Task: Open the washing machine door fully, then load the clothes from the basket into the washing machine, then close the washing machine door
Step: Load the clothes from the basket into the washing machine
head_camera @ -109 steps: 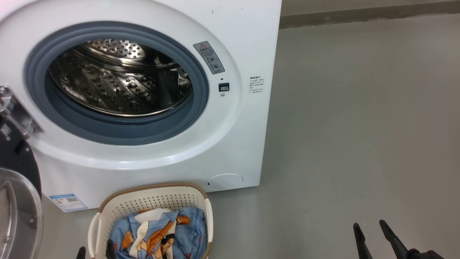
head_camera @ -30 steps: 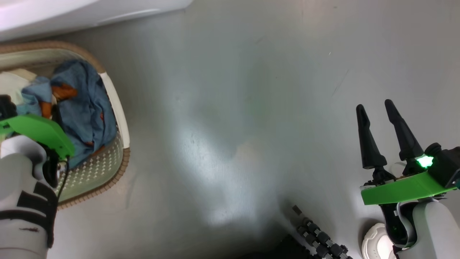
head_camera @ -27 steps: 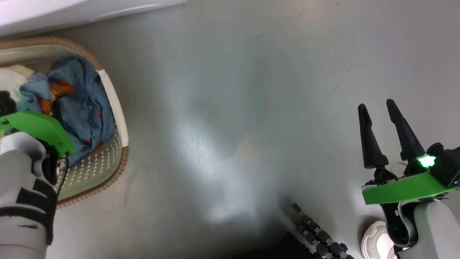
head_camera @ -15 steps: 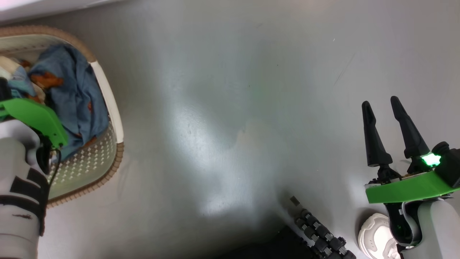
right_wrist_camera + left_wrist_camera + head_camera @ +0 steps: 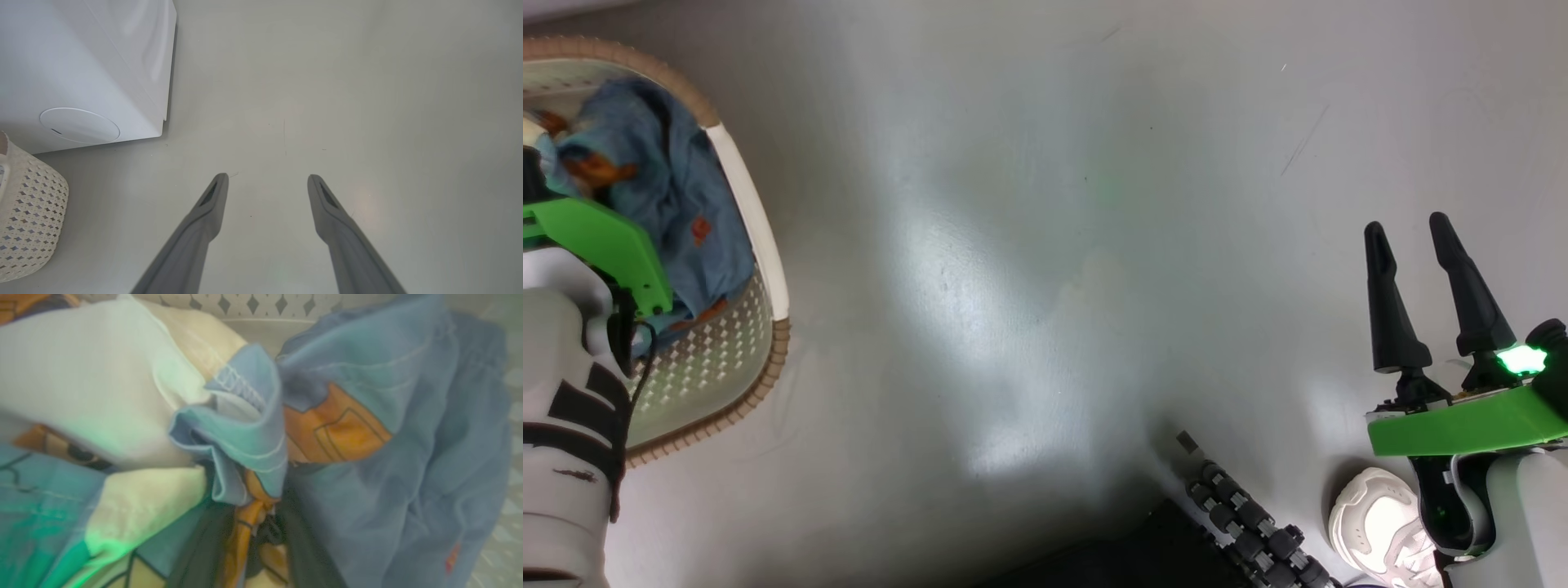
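1. The left gripper point(image 5: 253, 522) is seen down inside the basket point(image 5: 752, 229), at the left of the scene. Its dark fingers point(image 5: 200, 551) are drawn close together, and a fold of the clothes point(image 5: 367, 477) is squeezed between them.
2. The right gripper point(image 5: 1406, 224) is held wide open above the grey floor point(image 5: 1054, 245), well off to the right. Nothing is held or touched by it.
3. The clothes are heaped in the basket in a crumpled pile. The cloth is soft and light blue, and it is printed with orange-brown pictures and cream-white patches. Stitched hems can be seen.
4. The basket is made of cream-white plastic and is dotted with small diamond holes. Its rounded rim is edged with brown braid.
5. The washing machine point(image 5: 81, 61) is placed close by, on the far side of the basket. It is a smooth white box, and a small round hatch point(image 5: 79, 124) is set low on its front.
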Available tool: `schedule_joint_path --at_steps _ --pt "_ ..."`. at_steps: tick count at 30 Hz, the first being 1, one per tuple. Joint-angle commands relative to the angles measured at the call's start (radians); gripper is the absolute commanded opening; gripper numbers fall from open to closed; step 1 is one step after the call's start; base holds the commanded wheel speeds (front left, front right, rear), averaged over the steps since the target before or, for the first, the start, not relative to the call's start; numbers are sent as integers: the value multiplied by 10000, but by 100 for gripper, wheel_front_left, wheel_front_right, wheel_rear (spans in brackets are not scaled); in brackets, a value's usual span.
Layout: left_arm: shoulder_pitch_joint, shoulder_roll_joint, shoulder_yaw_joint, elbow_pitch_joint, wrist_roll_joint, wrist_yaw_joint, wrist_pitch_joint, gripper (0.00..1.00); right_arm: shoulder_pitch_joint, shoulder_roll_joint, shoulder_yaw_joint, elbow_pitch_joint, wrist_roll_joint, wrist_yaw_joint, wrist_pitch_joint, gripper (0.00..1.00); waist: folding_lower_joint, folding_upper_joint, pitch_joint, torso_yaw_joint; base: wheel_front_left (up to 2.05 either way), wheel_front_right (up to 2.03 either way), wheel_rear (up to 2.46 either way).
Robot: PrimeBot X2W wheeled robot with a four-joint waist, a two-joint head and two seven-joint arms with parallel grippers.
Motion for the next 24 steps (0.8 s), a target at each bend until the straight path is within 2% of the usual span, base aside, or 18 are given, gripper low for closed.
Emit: schedule_joint_path --at_steps 1,9,17,20,24 --pt "243 267 63 2 69 90 -83 0 385 -208 61 -173 123 16 -48 100 0 0 28 8 0 0 0" --pt "377 69 248 -35 -252 147 -1014 0 324 -204 -108 -116 164 16 -48 100 0 0 -103 271 0 0 0" --pt "1086 -409 354 -505 -482 144 -2204 0 203 -250 -115 -140 158 16 -48 100 0 0 -688 858 0 0 0" --pt "1547 -609 496 -1113 -589 187 -2291 0 196 -274 -121 -157 127 16 -48 100 0 0 -989 1073 0 0 0" --pt "2613 -810 747 -3149 -388 539 -2301 0 239 -294 -192 -150 89 16 -48 100 0 0 -1473 1358 0 0 0"
